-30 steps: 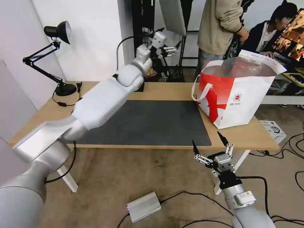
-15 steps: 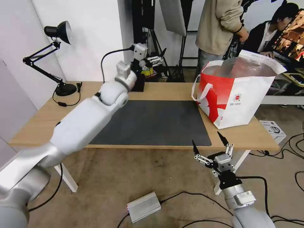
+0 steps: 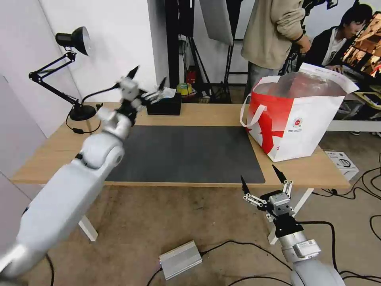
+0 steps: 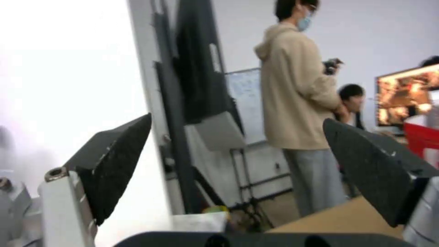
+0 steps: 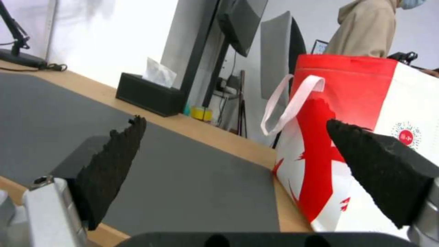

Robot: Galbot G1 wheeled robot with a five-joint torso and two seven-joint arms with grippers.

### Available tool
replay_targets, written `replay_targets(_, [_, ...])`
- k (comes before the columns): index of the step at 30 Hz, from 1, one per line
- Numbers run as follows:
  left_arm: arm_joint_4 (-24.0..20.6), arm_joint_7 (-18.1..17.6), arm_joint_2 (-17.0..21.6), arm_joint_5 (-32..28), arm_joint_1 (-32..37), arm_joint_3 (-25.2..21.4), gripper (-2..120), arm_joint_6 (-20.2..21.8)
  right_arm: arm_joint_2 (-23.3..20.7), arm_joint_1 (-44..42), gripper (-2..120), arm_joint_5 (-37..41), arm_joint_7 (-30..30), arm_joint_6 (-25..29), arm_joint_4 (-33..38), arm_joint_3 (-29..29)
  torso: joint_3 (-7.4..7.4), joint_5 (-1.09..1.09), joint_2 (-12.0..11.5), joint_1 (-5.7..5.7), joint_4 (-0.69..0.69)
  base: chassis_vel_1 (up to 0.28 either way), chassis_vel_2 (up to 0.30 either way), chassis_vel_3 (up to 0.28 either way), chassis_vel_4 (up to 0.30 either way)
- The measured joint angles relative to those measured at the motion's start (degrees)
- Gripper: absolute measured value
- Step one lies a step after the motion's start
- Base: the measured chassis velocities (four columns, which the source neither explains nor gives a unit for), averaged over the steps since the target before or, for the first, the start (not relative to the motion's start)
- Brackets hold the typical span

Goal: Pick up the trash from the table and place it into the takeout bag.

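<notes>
The left gripper [image 3: 147,81], jaws wide and empty, has swung from upper centre to upper left, away from the takeout bag [image 3: 293,119] at right, suggesting the table [image 3: 190,115] is cleared; the right gripper [image 3: 264,179] idles wide-open below.

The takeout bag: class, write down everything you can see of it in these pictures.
The takeout bag is a large boxy tote, white with red panels and a small round red logo on its front. It looks like soft fabric with a shiny silver lining at its open mouth. White loop handles hang at its side. It stands upright on the right end of the table, beside the dark mat, its base on the wood. Neither gripper touches it. What it holds cannot be seen.
</notes>
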Motion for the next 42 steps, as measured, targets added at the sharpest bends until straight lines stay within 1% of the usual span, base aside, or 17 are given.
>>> replay_targets(1, [-1.6, 0.7, 0.0, 0.5, 3.5, -3.2, 100, -0.1, 0.0, 0.0, 100, 0.0, 0.0, 0.0, 0.0, 0.0, -0.01, 0.05, 0.0, 0.0, 0.0, 0.0, 0.0, 0.0, 0.0])
replay_targets(3, [-1.9, 0.8, 0.0, 0.5, 4.4, -3.9, 100, -0.1, 0.0, 0.0, 100, 0.0, 0.0, 0.0, 0.0, 0.0, -0.01, 0.05, 0.0, 0.0, 0.0, 0.0, 0.0, 0.0, 0.0])
replay_targets(4, [-3.5, 2.0, -0.4, 0.7, 9.4, -9.1, 100, -0.1, 0.0, 0.0, 100, 0.0, 0.0, 0.0, 0.0, 0.0, 0.01, -0.06, 0.0, 0.0, 0.01, 0.0, 0.0, 0.0, 0.0])
replay_targets(5, [-4.4, 2.9, -0.6, 0.8, 12.3, -12.4, 100, -0.6, 0.0, 0.0, 100, 0.0, 0.0, 0.0, 0.0, 0.0, 0.0, 0.04, 0.0, 0.0, 0.01, 0.0, 0.0, 0.0, 0.0])
replay_targets(7, [-4.6, 3.2, -0.6, 0.9, 13.3, -13.3, 100, -0.8, 0.0, 0.0, 100, 0.0, 0.0, 0.0, 0.0, 0.0, -0.01, 0.05, 0.0, 0.0, 0.01, 0.0, 0.0, 0.0, 0.0])
replay_targets(8, [-5.3, 4.3, -0.9, 1.1, 17.1, -16.6, 100, -1.6, 0.0, 0.0, 100, 0.0, 0.0, 0.0, 0.0, 0.0, 0.0, -0.01, 0.0, 0.0, 0.02, 0.0, 0.0, 0.0, 0.0])
replay_targets(9, [-5.6, 4.7, -1.1, 1.2, 18.6, -17.9, 100, -1.9, 0.0, 0.0, 100, 0.0, 0.0, 0.0, 0.0, 0.0, 0.0, -0.04, 0.0, 0.0, 0.02, 0.0, 0.0, 0.0, 0.0])
replay_targets(10, [-6.4, 5.5, -1.6, 1.7, 21.0, -20.0, 100, -2.5, 0.0, 0.0, 100, 0.0, 0.0, 0.0, 0.0, 0.0, 0.0, 0.03, 0.0, 0.0, 0.02, 0.0, 0.0, 0.0, 0.0])
replay_targets(17, [-8.4, 8.2, -4.0, 3.5, 27.7, -25.2, 100, -5.0, 0.0, 0.0, 100, 0.0, 0.0, 0.0, 0.0, 0.0, 0.0, 0.02, 0.0, 0.0, 0.0, 0.0, 0.0, 0.0, 0.0])
replay_targets(20, [-11.8, 9.4, -7.3, 4.4, 33.7, -28.5, 100, -5.9, 0.0, 0.0, 100, 0.0, 0.0, 0.0, 0.0, 0.0, 0.0, 0.02, 0.0, 0.0, 0.0, 0.0, 0.0, 0.0, 0.0])
replay_targets(21, [-11.8, 9.4, -7.3, 4.4, 33.7, -28.5, 100, -5.9, 0.0, 0.0, 100, 0.0, 0.0, 0.0, 0.0, 0.0, 0.0, 0.02, 0.0, 0.0, 0.0, 0.0, 0.0, 0.0, 0.0])
replay_targets(24, [-13.9, 10.7, -11.2, 6.3, 38.6, -30.5, 100, -7.7, 0.0, 0.0, 100, 0.0, 0.0, 0.0, 0.0, 0.0, 0.0, 0.02, 0.0, 0.0, 0.01, 0.0, 0.0, 0.0, 0.0])
replay_targets(25, [-13.9, 10.7, -11.2, 6.3, 38.6, -30.5, 100, -7.7, 0.0, 0.0, 100, 0.0, 0.0, 0.0, 0.0, 0.0, 0.0, 0.02, 0.0, 0.0, 0.01, 0.0, 0.0, 0.0, 0.0])
replay_targets(28, [-14.3, 12.9, -15.4, 8.9, 42.7, -32.1, 100, -10.8, 0.0, 0.0, 100, 0.0, 0.0, 0.0, 0.0, 0.0, 0.0, 0.03, 0.0, 0.0, 0.01, 0.0, 0.0, 0.0, 0.0])
replay_targets(29, [-14.3, 12.9, -15.4, 8.9, 42.7, -32.1, 100, -10.8, 0.0, 0.0, 100, 0.0, 0.0, 0.0, 0.0, 0.0, 0.0, 0.03, 0.0, 0.0, 0.01, 0.0, 0.0, 0.0, 0.0])
replay_targets(33, [-14.6, 15.1, -19.5, 11.1, 46.9, -33.2, 100, -14.2, 0.0, 0.0, 100, 0.0, 0.0, 0.0, 0.0, 0.0, 0.0, 0.02, 0.0, 0.0, 0.01, 0.0, 0.0, 0.0, 0.0])
replay_targets(42, [-15.6, 16.6, -26.3, 17.5, 51.2, -29.8, 100, -19.2, 0.0, 0.0, 100, 0.0, 0.0, 0.0, 0.0, 0.0, 0.01, 0.03, 0.0, 0.0, 0.0, 0.0, 0.0, 0.0, 0.0])
